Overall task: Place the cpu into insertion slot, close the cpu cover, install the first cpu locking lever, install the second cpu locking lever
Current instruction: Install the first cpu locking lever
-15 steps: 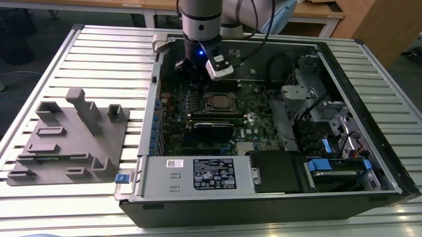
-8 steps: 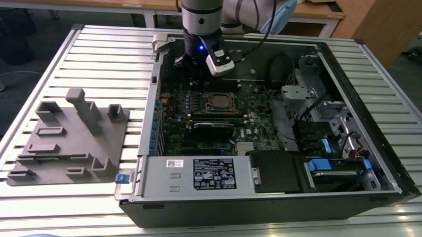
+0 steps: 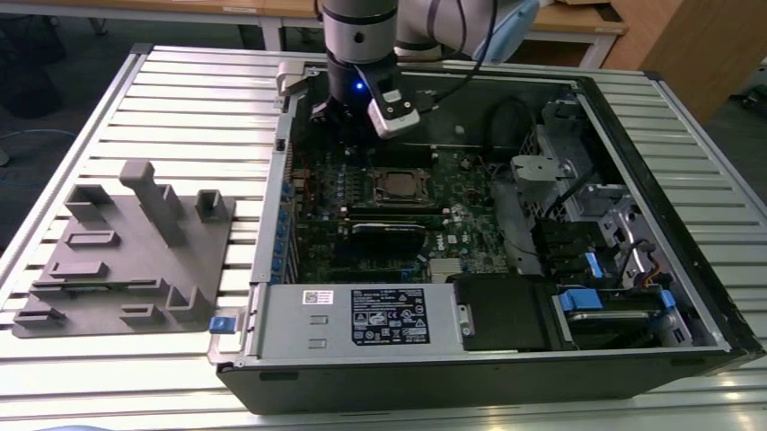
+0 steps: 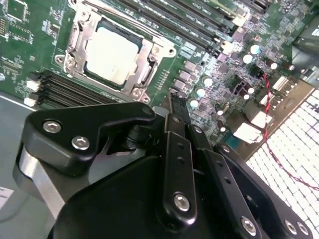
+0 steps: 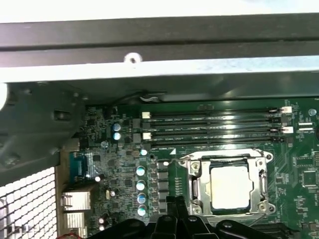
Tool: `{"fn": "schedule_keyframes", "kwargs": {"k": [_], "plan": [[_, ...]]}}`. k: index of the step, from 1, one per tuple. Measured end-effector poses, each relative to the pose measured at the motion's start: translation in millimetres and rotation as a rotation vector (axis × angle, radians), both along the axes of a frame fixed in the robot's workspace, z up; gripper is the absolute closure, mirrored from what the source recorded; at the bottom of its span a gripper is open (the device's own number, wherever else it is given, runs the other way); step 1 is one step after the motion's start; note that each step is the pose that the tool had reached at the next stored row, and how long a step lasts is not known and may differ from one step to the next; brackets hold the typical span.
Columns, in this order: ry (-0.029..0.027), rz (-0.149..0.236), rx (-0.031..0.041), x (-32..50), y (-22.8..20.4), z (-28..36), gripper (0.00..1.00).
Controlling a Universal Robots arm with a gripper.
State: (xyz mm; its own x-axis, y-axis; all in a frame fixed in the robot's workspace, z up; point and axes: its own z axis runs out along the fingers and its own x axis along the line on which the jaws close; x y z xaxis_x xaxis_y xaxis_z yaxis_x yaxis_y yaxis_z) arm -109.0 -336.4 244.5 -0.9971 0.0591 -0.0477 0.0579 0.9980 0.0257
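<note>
The cpu (image 4: pixel 112 50) (image 5: pixel 230 186) (image 3: pixel 396 187) lies flat in the insertion slot on the green board, its silvery-tan top facing up and covering the contact field. The cpu cover (image 4: pixel 79 40) (image 5: pixel 198 185), a silvery metal frame, lies down around the chip. My gripper (image 4: pixel 177 107) (image 5: pixel 174 206) hangs above the board a short way from the socket, toward the far wall of the case in the exterior view (image 3: pixel 339 126). Its black fingers are pressed together with nothing between them. The locking levers lie down beside the frame.
Long black memory slots (image 5: pixel 214 124) (image 4: pixel 75 92) run beside the socket. The case's metal wall (image 5: pixel 149 50) is close behind the gripper. A power supply (image 3: pixel 359 314) and a drive cage (image 3: pixel 576 180) sit inside the case. A grey fixture block (image 3: pixel 126 242) stands on the slatted table at the exterior view's left.
</note>
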Motion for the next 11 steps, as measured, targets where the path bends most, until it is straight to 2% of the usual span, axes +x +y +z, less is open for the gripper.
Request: {"fn": "schedule_keyframes", "kwargs": {"k": [7,8,9,10,11], "plan": [[0.0001,0.0,-0.0006,-2.5,0.0,0.0,0.89],[-0.0001,0.0,0.0062,-2.6,-0.1,0.0,0.89],[0.0,0.0,0.0381,-2.7,-0.3,0.0,0.89],[0.0,0.0,0.0497,-2.8,-0.4,0.0,0.89],[0.0,0.0,0.0537,-2.9,-0.4,0.0,0.89]]}}
